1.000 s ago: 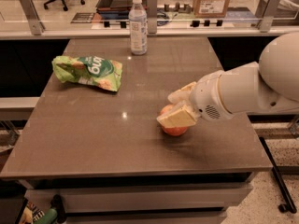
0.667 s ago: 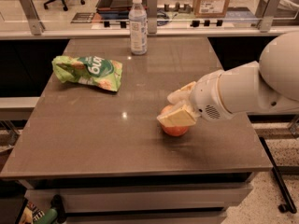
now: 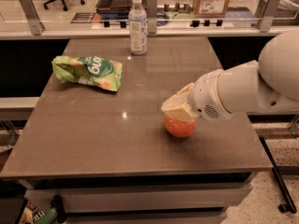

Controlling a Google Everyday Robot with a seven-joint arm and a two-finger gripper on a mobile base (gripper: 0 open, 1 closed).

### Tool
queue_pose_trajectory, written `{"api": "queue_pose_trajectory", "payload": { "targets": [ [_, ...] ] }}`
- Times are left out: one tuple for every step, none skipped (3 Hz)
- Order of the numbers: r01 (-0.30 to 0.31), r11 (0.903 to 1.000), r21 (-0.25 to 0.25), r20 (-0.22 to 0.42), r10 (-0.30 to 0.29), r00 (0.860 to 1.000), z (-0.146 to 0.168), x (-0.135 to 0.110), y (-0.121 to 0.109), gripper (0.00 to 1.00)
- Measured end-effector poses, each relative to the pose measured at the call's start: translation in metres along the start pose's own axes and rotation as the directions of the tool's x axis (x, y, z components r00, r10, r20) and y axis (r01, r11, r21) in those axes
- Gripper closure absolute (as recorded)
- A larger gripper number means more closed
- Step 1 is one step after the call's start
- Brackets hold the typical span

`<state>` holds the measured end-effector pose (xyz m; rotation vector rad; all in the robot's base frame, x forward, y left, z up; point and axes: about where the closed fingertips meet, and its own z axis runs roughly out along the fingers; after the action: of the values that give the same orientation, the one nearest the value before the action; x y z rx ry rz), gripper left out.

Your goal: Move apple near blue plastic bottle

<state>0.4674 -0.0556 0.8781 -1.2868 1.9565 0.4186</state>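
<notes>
Apple [image 3: 180,127] sits on the bench [image 3: 140,139], near the front on the right side. It is in almost the same spot as a moment ago. The gripper [image 3: 177,108] is right on top of it, hiding its top, and it has hardly moved either. The gripper has no hold on the apple. So I think the grab is the step going on now, and the carry has not begun. The blue plastic bottle [image 3: 137,26] stands well apart, at the back of the bench. A green snack bag [image 3: 88,72] lies off to the left.
</notes>
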Motion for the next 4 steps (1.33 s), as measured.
{"api": "queue_pose_trajectory", "payload": {
  "targets": [
    [0.004,1.0,0.001,0.0,-0.004,1.0,-0.0007,-0.0016,0.0011,0.12],
    [0.007,1.0,0.002,0.0,-0.007,1.0,-0.0012,-0.0031,0.002,0.0],
    [0.008,1.0,0.002,0.0,-0.008,1.0,-0.0013,-0.0032,0.0021,0.0],
    [0.008,0.9998,0.019,-0.016,-0.007,1.0,-0.0097,-0.0033,-0.0017,0.0]
  ]
}}
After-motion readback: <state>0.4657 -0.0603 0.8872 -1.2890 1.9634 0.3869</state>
